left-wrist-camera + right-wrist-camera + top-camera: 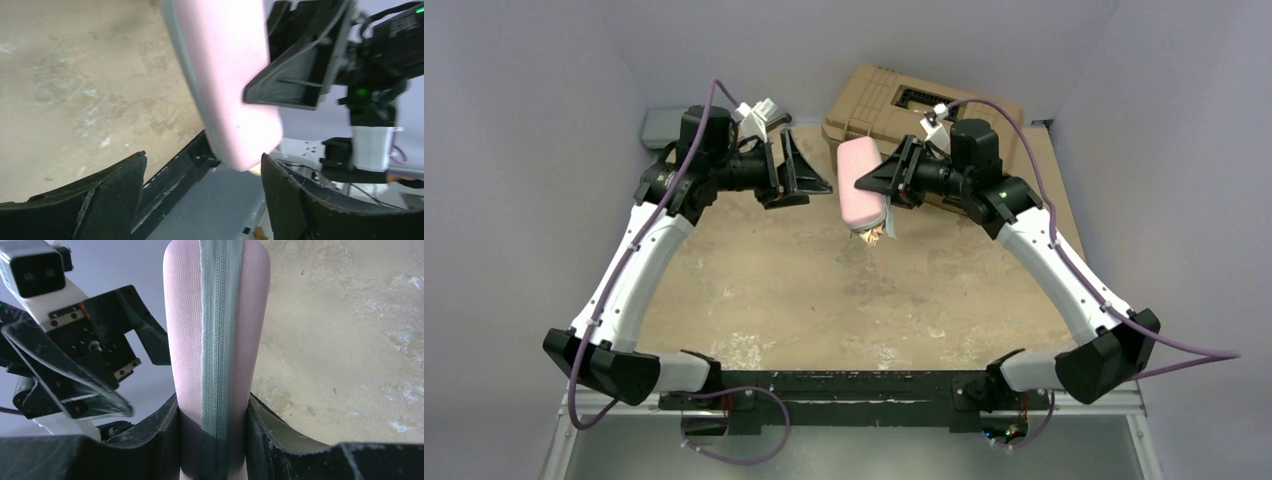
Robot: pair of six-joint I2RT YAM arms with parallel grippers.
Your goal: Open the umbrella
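Observation:
A pink oblong pouch (860, 207) with a grey strip (220, 315) hangs upright over the middle of the table. My right gripper (869, 183) is shut on it, its fingers pressing both sides (212, 407). A small beige-tan bit (872, 236) pokes out of the pouch's lower end and looks like part of the umbrella. The rest of the umbrella is hidden. My left gripper (816, 190) stands open just left of the pouch, not touching it. In the left wrist view the pouch's end (235, 125) lies beyond the wide-apart fingertips (203, 156).
A tan hard toolbox (894, 100) stands at the back right, behind the right wrist. A grey object (661, 126) lies at the back left corner. The worn tan tabletop (824, 290) stretches below both grippers, with walls close on both sides.

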